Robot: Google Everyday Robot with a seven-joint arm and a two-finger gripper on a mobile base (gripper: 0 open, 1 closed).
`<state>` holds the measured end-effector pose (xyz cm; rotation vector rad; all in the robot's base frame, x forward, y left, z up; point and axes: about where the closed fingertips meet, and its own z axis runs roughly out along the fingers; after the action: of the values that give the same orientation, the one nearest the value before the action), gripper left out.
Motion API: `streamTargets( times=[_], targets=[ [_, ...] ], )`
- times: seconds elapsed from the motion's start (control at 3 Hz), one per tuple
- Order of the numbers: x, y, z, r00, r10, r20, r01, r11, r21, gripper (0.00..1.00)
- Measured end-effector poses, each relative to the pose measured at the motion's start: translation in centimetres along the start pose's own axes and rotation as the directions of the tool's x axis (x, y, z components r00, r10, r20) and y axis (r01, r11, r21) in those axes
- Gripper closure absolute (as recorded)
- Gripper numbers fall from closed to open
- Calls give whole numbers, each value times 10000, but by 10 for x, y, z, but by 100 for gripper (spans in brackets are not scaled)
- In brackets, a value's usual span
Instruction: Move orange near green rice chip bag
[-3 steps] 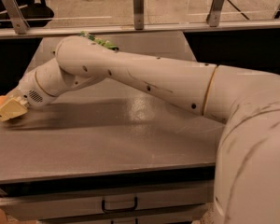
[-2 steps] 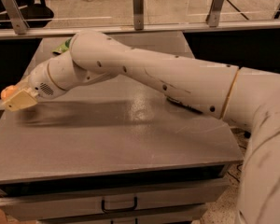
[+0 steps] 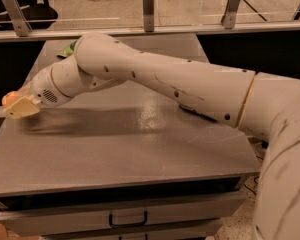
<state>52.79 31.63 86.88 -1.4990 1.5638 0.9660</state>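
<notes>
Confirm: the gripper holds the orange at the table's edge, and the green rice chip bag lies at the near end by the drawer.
Not so. The camera view shows the green rice chip bag at the far end of the table, partly behind the arm, not by the drawer. The gripper holds the orange at the table edge.

pincer (image 3: pixel 16 105) with orange (image 3: pixel 9 98) beside open tabletop (image 3: pixel 140 151)

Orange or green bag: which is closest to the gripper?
The orange, held in the jaws of the gripper at the left edge of the table; the green bag lies far back, mostly hidden behind the arm.
</notes>
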Motion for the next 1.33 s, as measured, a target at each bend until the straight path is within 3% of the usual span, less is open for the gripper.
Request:
streamTargets(
  times=[0.33,0.67,1.0,1.33],
  targets=[
    [-2,-1,-7,9998,-93,-160,97,9996,253,100],
    [-3,-22,-58,9948,-421,-930,557,9873,1488,100],
    [-12,-50,-129,9830,-734,-1681,1199,9507,2860,100],
    [-4,-86,-185,9730,-544,-2244,1404,9109,3881,100]
  ],
)
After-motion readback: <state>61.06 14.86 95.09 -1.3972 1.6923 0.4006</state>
